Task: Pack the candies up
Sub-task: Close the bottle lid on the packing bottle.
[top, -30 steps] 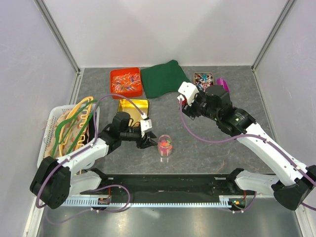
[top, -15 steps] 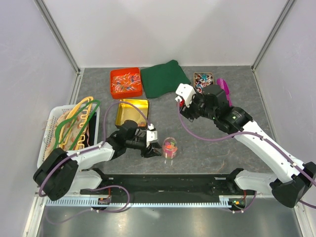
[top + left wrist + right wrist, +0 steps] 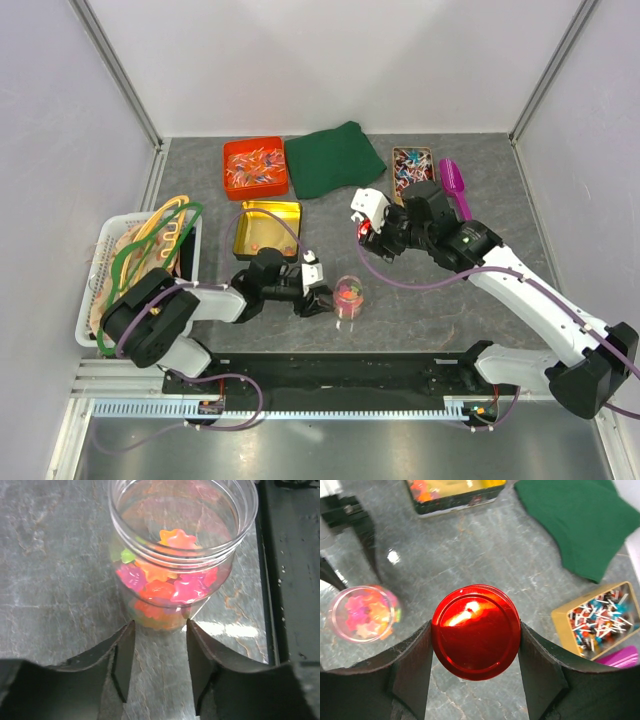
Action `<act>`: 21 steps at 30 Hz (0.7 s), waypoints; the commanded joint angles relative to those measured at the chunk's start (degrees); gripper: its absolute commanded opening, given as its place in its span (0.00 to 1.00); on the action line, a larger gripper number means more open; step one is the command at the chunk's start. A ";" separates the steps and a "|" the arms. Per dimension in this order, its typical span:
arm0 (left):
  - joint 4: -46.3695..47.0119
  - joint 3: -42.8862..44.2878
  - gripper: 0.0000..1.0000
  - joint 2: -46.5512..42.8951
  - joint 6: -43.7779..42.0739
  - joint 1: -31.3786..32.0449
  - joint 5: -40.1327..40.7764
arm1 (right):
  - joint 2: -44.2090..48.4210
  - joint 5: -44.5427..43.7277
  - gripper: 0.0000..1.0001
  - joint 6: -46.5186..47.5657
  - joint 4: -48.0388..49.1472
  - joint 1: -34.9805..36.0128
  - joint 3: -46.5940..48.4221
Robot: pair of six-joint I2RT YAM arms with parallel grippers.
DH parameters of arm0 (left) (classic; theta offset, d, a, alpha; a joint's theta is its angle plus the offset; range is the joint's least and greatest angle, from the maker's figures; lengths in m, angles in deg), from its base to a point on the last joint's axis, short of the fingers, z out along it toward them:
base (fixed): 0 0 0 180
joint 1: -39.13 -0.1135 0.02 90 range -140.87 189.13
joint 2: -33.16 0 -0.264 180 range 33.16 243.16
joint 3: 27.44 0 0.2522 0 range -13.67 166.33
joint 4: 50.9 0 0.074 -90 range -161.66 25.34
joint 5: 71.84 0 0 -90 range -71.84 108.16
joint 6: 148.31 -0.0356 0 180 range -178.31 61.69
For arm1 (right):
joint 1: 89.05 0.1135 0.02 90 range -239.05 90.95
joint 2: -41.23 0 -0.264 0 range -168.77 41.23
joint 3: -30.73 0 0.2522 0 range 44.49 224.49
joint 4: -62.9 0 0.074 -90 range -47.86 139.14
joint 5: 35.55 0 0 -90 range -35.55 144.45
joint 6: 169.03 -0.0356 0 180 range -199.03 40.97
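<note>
Nearest, low in the top view, the left gripper (image 3: 160, 640) lies close to the table (image 3: 420, 300). It is half open and holds nothing, its tips just short of the base of the clear jar (image 3: 200, 562). The jar stands upright and uncapped at lower centre. The candies (image 3: 165, 587) are inside it, orange, pink, yellow and green, filling roughly the lower half.

Further up and to the right, the right gripper (image 3: 476, 632) hangs above the table, clamped on a red lid (image 3: 476, 652) held flat between its fingers. It is up and to the right of the jar, not over it.

So the filling looks largely done. What seems left is carrying the lid across and closing the jar, probably with the left gripper steadying it.

Beyond, the yellow tin (image 3: 270, 204) shows a few coloured pieces, but whether these are leftover candies is hard to tell. At the back are an orange tray (image 3: 255, 142) of thin coloured sticks, a green cloth (image 3: 335, 158) and a purple scoop (image 3: 455, 180). A small gold tin (image 3: 559, 616) there is partly covered by the right arm in the top view. How the lid fastens to the jar cannot be made out.
</note>
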 commanded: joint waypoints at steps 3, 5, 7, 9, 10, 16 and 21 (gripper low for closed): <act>12.69 0.23 0.77 4.32 2.75 0.39 2.37 | -0.30 4.09 0.56 0.96 -1.32 -0.16 -0.46; 15.51 0.41 0.99 5.20 3.63 0.39 2.64 | -0.13 4.53 0.56 1.05 -2.03 -0.08 -0.37; 16.13 0.93 1.00 6.60 4.77 0.39 2.55 | 0.40 4.97 0.57 1.05 -2.12 -0.16 -0.45; 16.48 1.81 1.00 8.01 5.39 0.57 2.81 | 0.58 5.40 0.57 1.13 -2.38 -0.16 -0.63; 18.22 1.73 1.00 8.45 5.74 0.66 2.90 | 0.58 5.84 0.57 1.40 -2.82 -0.16 -0.63; 22.98 0.67 1.00 10.91 5.13 1.71 1.77 | 0.40 11.20 0.57 2.98 -6.24 -0.16 -1.42; 29.83 1.20 1.00 14.42 8.90 2.59 0.18 | -0.74 12.35 0.57 3.59 -6.51 -0.16 -2.91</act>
